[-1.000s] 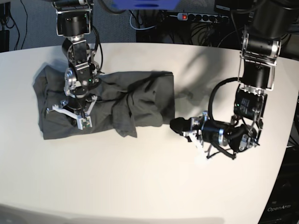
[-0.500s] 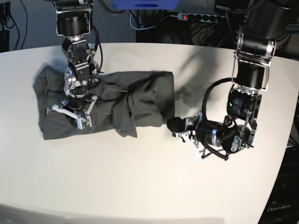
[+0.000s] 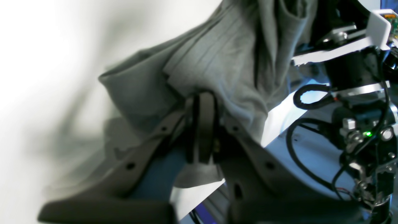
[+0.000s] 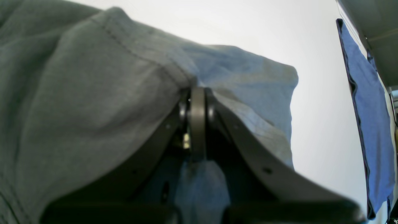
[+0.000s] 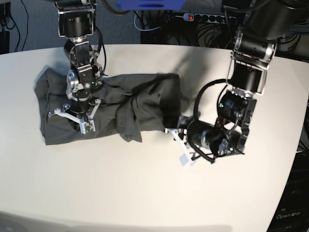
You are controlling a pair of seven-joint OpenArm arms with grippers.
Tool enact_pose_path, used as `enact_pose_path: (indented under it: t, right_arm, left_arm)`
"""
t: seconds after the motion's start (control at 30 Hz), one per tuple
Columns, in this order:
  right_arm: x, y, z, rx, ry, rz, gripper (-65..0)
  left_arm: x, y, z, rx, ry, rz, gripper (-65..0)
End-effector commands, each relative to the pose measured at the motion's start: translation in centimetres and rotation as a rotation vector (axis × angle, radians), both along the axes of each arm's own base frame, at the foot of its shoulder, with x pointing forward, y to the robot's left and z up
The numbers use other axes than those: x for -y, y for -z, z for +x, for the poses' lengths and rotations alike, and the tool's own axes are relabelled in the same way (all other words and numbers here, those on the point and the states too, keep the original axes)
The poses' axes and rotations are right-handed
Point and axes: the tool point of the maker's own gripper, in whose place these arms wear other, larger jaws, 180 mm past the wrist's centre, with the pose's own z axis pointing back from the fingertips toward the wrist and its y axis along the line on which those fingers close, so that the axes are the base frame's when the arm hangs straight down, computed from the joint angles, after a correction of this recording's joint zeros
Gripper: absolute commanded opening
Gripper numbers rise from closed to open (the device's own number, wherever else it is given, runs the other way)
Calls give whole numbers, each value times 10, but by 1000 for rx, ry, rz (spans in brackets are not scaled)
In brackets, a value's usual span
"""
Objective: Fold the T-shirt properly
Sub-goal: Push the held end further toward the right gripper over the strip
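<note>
Both hands are closed: the left hand [image 3: 200,124], empty, is moving in over the T-shirt's edge, the right hand [image 4: 196,115] is pinched on a fold (cloth bunched) on the tabletop [image 5: 145,188].

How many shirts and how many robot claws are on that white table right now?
Dark charcoal-grey cloth T-shirt: 1
Black robot grippers, only the right one pinched on the shirt's cloth: 2 (left gripper, right gripper)
Total: 3
</note>
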Motion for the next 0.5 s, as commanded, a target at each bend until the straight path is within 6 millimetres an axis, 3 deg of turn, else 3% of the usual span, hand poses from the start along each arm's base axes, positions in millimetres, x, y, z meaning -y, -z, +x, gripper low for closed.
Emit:
enact_pose_path:
  t: [0.0,0.23,0.33,0.47]
  right_arm:
    - [-7,61,-64,-308,-16,4,-649]
    - [-7,61,-64,-309,-16,4,-649]
    - [-8,62,-66,-312,-16,6,-649]
    - [-8,65,-72,-323,-17,6,-649]
  left_arm:
    - [4,-20,16,59,2,-21,-631]
    - [27,-18,10,56,48,-29,-631]
    - [62,-20,7,95,87,-33,-631]
    - [91,-8,2,81,96,-19,-631]
